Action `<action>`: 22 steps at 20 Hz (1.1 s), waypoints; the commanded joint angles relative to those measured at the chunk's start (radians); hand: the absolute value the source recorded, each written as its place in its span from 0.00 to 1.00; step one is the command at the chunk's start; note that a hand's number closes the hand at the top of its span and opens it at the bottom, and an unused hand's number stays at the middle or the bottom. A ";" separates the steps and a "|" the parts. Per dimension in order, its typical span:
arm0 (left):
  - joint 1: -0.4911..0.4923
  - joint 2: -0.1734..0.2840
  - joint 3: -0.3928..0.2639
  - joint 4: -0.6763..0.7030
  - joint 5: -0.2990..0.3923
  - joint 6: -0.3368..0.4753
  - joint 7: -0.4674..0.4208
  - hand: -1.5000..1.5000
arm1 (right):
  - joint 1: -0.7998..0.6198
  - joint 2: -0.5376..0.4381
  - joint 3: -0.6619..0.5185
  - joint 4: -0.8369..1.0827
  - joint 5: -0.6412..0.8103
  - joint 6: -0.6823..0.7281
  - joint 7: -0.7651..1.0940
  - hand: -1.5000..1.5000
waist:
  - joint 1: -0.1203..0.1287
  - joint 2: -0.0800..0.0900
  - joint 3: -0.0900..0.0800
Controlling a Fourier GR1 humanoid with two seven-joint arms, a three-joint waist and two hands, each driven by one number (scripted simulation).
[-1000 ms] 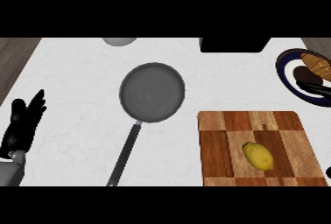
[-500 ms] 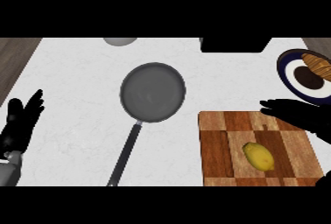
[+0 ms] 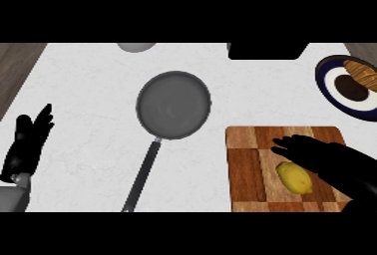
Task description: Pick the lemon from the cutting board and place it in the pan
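Observation:
A yellow lemon lies on the wooden cutting board at the lower right. My right hand is over the board with fingers stretched out, just above and right of the lemon, partly covering its right side. The grey pan sits at the counter's middle, its dark handle running toward the lower edge; nothing is in it. My left hand rests open at the left edge, fingers up.
A dark plate with a brown bread piece and a dark round item stands at the right edge. A grey bowl and a black block sit at the counter's far side.
My right hand has come in from the right and moved down-left over the cutting board, now beside the lemon. The left hand, pan and lemon have not moved.

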 commanded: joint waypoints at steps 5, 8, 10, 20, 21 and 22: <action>-0.048 -0.055 0.045 0.098 -0.038 -0.037 -0.041 0.50 | 0.012 0.033 -0.049 0.107 0.167 -0.046 -0.108 0.00 | -0.002 0.002 0.000; -0.031 -0.033 0.068 0.031 -0.058 -0.051 0.003 0.50 | 0.035 0.110 0.028 0.093 0.274 -0.049 -0.060 0.00 | 0.001 0.001 0.000; 0.027 -0.013 0.089 -0.024 -0.040 -0.094 -0.004 0.50 | 0.029 0.070 -0.029 0.183 0.286 -0.075 -0.170 0.00 | 0.004 0.000 0.000; -0.014 -0.079 0.135 0.016 -0.133 -0.084 -0.008 0.50 | 0.023 0.152 -0.079 0.189 0.375 -0.005 -0.223 0.00 | 0.000 0.000 0.000; -0.045 -0.084 0.159 0.105 -0.107 -0.111 -0.065 0.50 | 0.095 0.193 -0.041 0.098 0.385 -0.030 -0.175 0.00 | -0.005 0.000 0.000; -0.030 -0.135 0.098 -0.018 -0.157 -0.044 0.033 0.50 | 0.047 0.187 -0.049 0.165 0.400 -0.012 -0.202 0.00 | -0.001 0.000 0.000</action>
